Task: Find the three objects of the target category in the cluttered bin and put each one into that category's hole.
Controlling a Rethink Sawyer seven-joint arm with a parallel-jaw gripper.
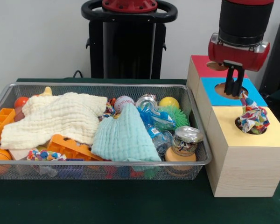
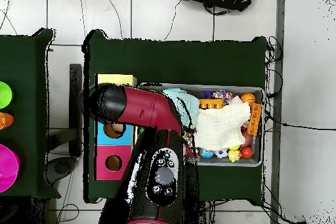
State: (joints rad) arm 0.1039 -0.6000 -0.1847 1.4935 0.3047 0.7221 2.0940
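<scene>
My gripper [image 1: 233,89] hangs over the yellow-topped box, near its edge with the blue one. It is shut on a corner of a crumpled multicoloured cloth [image 1: 253,118], which dangles below and to the right of the fingers, showing in front of the yellow-topped box's hole. The wire mesh bin [image 1: 98,85] stands left of the boxes. A second multicoloured cloth [image 1: 46,155] lies at its front left, and a third [image 1: 108,111] peeks out between two cloths. In the overhead view the arm hides the gripper; the blue panel [image 2: 104,144] and bin [image 2: 260,163] show.
The bin holds a cream cloth [image 1: 56,116], a teal cloth [image 1: 123,137], orange plastic pieces [image 1: 72,148], a baseball [image 1: 123,102], a spiky green ball [image 1: 176,114], clear wrappers and a jar [image 1: 186,140]. The red-topped box [image 1: 203,67] and yellow-topped box [image 1: 275,135] flank the blue one.
</scene>
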